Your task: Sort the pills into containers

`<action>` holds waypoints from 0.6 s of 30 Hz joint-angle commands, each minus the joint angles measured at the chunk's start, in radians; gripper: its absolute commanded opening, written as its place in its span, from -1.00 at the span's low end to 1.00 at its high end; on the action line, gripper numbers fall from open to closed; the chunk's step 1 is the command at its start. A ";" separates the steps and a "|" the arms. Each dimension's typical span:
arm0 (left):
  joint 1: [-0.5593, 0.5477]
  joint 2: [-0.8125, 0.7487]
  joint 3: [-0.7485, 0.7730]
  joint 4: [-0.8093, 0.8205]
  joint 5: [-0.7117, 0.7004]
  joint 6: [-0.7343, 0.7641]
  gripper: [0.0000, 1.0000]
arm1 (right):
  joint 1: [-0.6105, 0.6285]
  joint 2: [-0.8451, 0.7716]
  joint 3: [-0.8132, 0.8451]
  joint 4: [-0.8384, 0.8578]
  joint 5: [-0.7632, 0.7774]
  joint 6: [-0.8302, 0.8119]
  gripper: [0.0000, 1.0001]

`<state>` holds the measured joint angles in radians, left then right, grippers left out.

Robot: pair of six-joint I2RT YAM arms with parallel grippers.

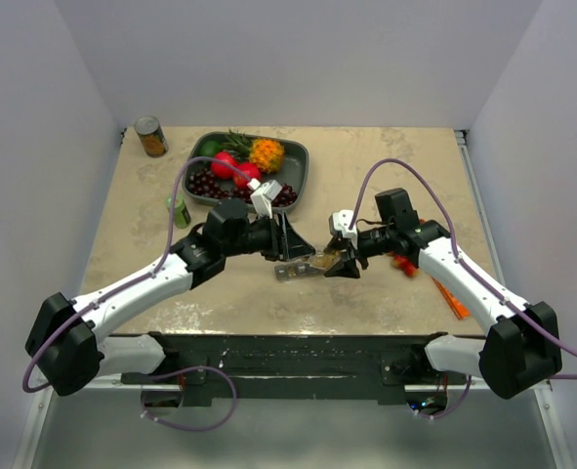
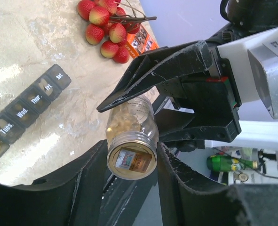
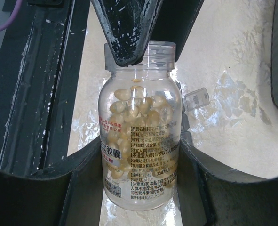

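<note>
The grey pill organiser (image 2: 30,106) lies flat on the table (image 2: 44,42). Just above it we hold the clear bottle (image 3: 139,141), pills (image 3: 134,110) inside. The right gripper (image 3: 139,160) clamps its body to steady it, while the left gripper (image 2: 131,162) pinches the neck, probably to work the cap. A red fruit cluster (image 2: 106,23) lies beyond the organiser, apart from the work.

Left-wrist view: strip (image 2: 35,96) runs off the left edge, one end unseen. Right-wrist view: bottle (image 3: 139,141) top partly behind my left finger (image 3: 124,28); label print too small for me to read.
</note>
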<state>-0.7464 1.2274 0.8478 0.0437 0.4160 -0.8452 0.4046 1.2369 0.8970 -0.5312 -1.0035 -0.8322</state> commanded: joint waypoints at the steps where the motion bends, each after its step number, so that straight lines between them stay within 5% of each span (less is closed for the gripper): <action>1: -0.005 0.023 0.036 0.038 0.108 0.116 -0.60 | -0.006 -0.011 0.023 0.040 -0.026 -0.004 -1.00; 4: -0.005 0.047 0.020 0.093 0.223 0.276 -0.80 | -0.004 -0.011 0.025 0.037 -0.032 -0.007 -1.00; 12: -0.004 0.130 0.043 0.096 0.402 0.827 -0.84 | -0.004 -0.019 0.025 0.017 -0.047 -0.027 -1.00; 18: 0.050 0.118 0.020 0.252 0.327 0.757 -0.44 | -0.004 -0.022 0.026 0.014 -0.043 -0.033 -1.00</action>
<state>-0.7193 1.3373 0.8703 0.1654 0.7322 -0.1307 0.3920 1.2369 0.8913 -0.6071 -0.9630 -0.8558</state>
